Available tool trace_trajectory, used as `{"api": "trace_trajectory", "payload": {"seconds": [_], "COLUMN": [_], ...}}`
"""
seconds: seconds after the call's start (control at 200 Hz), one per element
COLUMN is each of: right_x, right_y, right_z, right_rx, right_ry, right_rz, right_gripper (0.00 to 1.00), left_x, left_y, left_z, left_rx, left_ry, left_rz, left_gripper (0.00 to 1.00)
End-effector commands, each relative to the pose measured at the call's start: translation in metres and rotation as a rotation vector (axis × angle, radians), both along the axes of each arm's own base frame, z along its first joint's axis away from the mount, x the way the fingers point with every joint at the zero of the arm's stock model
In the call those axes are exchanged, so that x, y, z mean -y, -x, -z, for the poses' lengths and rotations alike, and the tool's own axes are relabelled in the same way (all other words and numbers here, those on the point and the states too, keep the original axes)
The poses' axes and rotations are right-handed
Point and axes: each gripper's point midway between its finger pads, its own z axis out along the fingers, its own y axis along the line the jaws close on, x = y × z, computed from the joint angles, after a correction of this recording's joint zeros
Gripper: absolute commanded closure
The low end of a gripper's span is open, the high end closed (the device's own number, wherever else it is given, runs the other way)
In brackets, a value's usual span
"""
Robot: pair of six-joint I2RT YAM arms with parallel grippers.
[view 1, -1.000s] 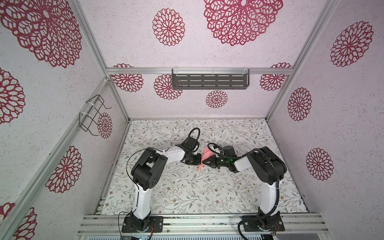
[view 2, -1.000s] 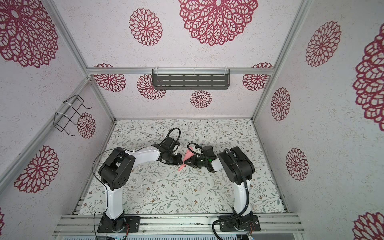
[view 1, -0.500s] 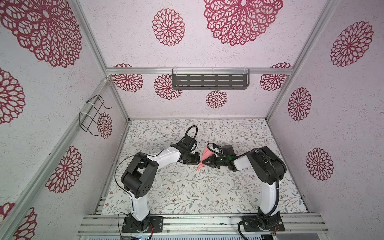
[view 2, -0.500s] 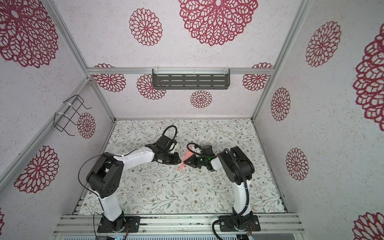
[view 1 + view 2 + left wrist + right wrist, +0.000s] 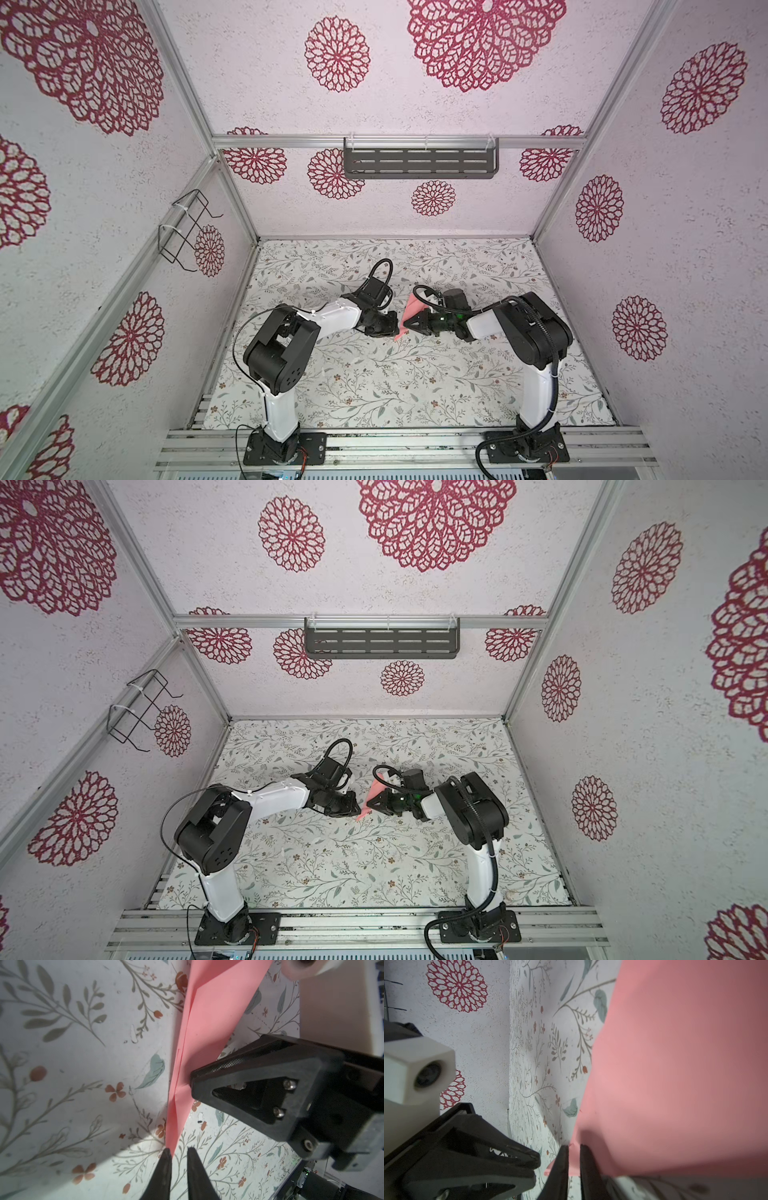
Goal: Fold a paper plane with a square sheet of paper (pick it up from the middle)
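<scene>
Right tool (image 5: 574, 1146) had its jaws pressed together on a fold of the paper plane (image 5: 207, 1012), pinching the salmon-pink paper partway along its length. The plane therefore stood on edge over the middle of the worktop (image 5: 374, 386), with its pointed nose toward the near side and its broader tail rising toward the far side. Just left of it, the left tool (image 5: 178, 1150) had its jaws a little apart with only worktop showing between them; the nose lay against the tip of one jaw but was not caught. The step in hand seemed to be taking a second hold at the nose so a wing could be creased. Doing that well would have meant a firm right pinch and the left jaws brought astride the nose rather than against it, since paper this thin would likely buckle under a push. They would then have needed to close square across the centre crease. With both tools almost tip to tip, any approach needed to be slow.
</scene>
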Motion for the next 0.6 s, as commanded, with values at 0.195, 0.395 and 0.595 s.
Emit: {"api": "trace_trajectory", "payload": {"seconds": [0.195, 0.395, 0.595], "right_x": [0.003, 0.004, 0.005], "right_y": [0.003, 0.004, 0.004], "right_z": [0.020, 0.024, 0.026], "right_rx": [-0.028, -0.040, -0.048], "right_ry": [0.066, 0.075, 0.091], "right_rz": [0.013, 0.019, 0.031], "right_gripper": [0.83, 0.83, 0.83], "left_x": [0.005, 0.007, 0.002], "left_y": [0.003, 0.007, 0.015], "left_z": [0.010, 0.013, 0.021], "left_rx": [-0.025, -0.030, -0.040], "left_ry": [-0.007, -0.017, -0.091], "left_rz": [0.025, 0.040, 0.067], "left_gripper": [0.90, 0.93, 0.93]}}
